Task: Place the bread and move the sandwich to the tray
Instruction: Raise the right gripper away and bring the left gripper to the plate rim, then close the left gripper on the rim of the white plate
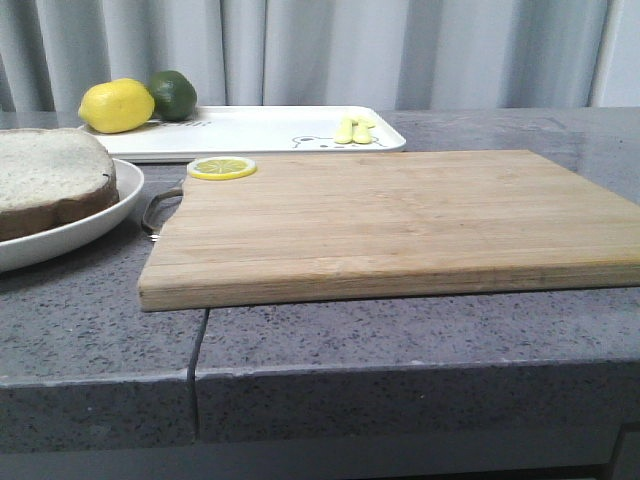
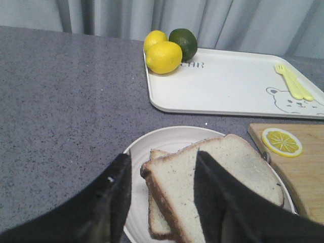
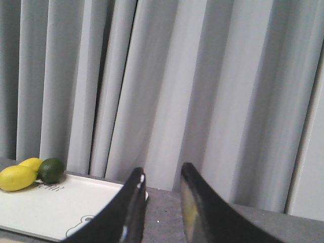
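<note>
Two slices of bread (image 2: 243,163) with dark crusts lie stacked on a round white plate (image 2: 167,137), which the front view shows at the far left (image 1: 100,215). My left gripper (image 2: 163,156) hovers open over that plate. One finger is above the plate's rim and the other in front of the top slice, and the slice's corner sits between them. The white tray (image 1: 260,130) with its bear drawing lies at the back. My right gripper (image 3: 163,169) is open and empty, raised toward the curtain, with the tray's corner (image 3: 40,207) below it. The sandwich is the stacked bread on the plate.
A wooden cutting board (image 1: 400,215) fills the table's middle, with a lemon slice (image 1: 221,168) on its far left corner. Two lemons (image 1: 116,105), a lime (image 1: 173,93) and a yellow fork (image 1: 355,131) rest on the tray. The table's front edge is close.
</note>
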`<state>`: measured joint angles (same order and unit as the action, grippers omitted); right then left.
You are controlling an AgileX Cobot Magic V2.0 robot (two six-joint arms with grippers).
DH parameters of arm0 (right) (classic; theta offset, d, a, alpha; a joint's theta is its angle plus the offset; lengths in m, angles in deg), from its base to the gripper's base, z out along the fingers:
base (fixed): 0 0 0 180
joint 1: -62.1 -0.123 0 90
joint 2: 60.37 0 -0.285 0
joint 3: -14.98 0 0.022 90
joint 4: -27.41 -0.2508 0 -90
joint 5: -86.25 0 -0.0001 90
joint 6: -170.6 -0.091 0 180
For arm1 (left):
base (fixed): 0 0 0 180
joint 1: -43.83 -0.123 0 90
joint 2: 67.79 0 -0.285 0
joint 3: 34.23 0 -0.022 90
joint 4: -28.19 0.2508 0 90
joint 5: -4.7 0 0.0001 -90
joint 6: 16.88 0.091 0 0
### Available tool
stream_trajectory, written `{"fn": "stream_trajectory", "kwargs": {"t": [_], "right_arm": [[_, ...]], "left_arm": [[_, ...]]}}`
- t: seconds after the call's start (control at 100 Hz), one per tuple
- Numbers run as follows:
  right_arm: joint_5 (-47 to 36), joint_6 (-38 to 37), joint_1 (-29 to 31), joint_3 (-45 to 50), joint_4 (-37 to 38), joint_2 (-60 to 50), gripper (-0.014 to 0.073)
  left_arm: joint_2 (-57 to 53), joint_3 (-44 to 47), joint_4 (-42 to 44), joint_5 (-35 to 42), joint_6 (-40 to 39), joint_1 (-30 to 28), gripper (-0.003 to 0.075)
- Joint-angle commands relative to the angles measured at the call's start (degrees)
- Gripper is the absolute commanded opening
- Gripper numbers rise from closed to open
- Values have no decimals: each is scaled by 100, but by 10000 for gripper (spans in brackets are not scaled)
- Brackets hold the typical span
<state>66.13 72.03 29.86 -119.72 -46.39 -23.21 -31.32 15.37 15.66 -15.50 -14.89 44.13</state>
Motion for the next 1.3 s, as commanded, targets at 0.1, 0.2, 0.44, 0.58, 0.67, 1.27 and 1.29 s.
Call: {"fn": "stream_trajectory", "kwargs": {"t": [0.1,0.2,0.44,0.58,0.67,1.27,1.29], "right_arm": [[-49,77,33,226,79,-238,204],[-49,77,33,246,-8,-228,204],[-44,77,28,246,-36,-228,204],[-29,77,28,246,-47,-228,204],[-24,77,28,246,-47,-228,204],[-25,77,28,246,-181,-228,204],[-25,77,28,246,-181,-228,204]], "left_arm": [[55,-206,3,-109,-199,-358,274],[69,-206,3,-450,-428,-724,274],[606,-206,-417,-908,-642,-1347,274],[1126,-250,-709,-897,-642,-1345,275],[1435,-322,-759,-824,-642,-1345,275],[2775,-931,-870,-740,-554,-1345,274],[2796,-930,-870,-740,-543,-1345,274]]}}
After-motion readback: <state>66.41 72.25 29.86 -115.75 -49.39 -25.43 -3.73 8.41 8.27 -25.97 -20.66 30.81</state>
